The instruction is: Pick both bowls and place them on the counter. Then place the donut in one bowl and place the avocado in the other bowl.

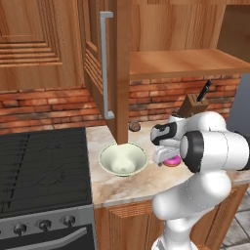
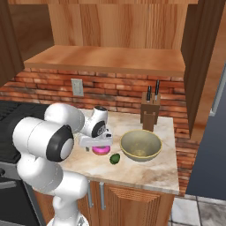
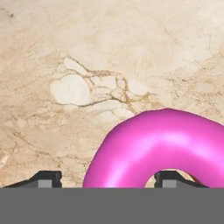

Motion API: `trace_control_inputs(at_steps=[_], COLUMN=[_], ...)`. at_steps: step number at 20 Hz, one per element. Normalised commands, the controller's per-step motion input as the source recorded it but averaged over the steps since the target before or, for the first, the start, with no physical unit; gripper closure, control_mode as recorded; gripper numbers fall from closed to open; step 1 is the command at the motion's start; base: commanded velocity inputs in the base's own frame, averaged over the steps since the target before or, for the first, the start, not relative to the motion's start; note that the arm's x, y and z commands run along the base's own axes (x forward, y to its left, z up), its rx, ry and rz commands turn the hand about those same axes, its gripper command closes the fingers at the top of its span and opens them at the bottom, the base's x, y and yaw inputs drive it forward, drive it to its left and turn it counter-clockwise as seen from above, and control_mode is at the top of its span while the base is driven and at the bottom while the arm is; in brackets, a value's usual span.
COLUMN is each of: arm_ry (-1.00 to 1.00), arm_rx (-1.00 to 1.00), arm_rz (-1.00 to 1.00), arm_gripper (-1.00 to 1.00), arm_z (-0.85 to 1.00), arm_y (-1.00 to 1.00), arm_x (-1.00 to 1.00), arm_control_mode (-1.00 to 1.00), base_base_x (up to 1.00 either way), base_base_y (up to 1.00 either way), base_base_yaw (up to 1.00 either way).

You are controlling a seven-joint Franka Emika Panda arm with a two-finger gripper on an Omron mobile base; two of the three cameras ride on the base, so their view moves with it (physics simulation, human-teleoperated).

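The pink-iced donut (image 3: 162, 144) lies on the beige marbled counter (image 3: 87, 52). My gripper (image 3: 107, 179) is down over it and open. One fingertip (image 3: 168, 178) stands in the ring's hole and the other stands outside the ring with a gap to it. From the right base view, the gripper (image 2: 98, 147) sits right on the donut (image 2: 101, 150), the dark green avocado (image 2: 114, 159) lies just beside it, and the olive-tan bowl (image 2: 141, 145) stands upright further right. The cream-white bowl (image 1: 122, 158) stands on the counter (image 1: 127, 188) left of the gripper (image 1: 163, 157) and donut (image 1: 172, 161).
A knife block (image 2: 150, 114) stands at the brick back wall. A small brown lump (image 1: 134, 127) lies near the wall behind the cream-white bowl. The black stovetop (image 1: 41, 166) borders the counter on the left. An open cabinet door (image 1: 105, 68) hangs above the cream-white bowl.
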Motion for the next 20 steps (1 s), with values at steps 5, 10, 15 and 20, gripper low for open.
trace_control_inputs(at_steps=[5, 10, 15, 20], arm_ry=[-0.02, -0.06, -0.11, -0.10], arm_rx=[0.00, 0.00, 0.00, 0.00], arm_rz=[0.06, 0.01, 0.00, 0.02], arm_gripper=[1.00, 1.00, 1.00, 1.00], arm_z=[-0.03, 0.26, 0.54, 0.69], arm_y=[0.00, -0.02, 0.00, 0.23], arm_x=[-0.04, -0.42, -0.63, -0.44], arm_control_mode=[-1.00, -1.00, -1.00, -1.00], base_base_x=[0.00, 0.00, 0.00, 0.00], base_base_y=[0.00, 0.00, 0.00, 0.00], base_base_yaw=[0.00, 0.00, 0.00, 0.00])
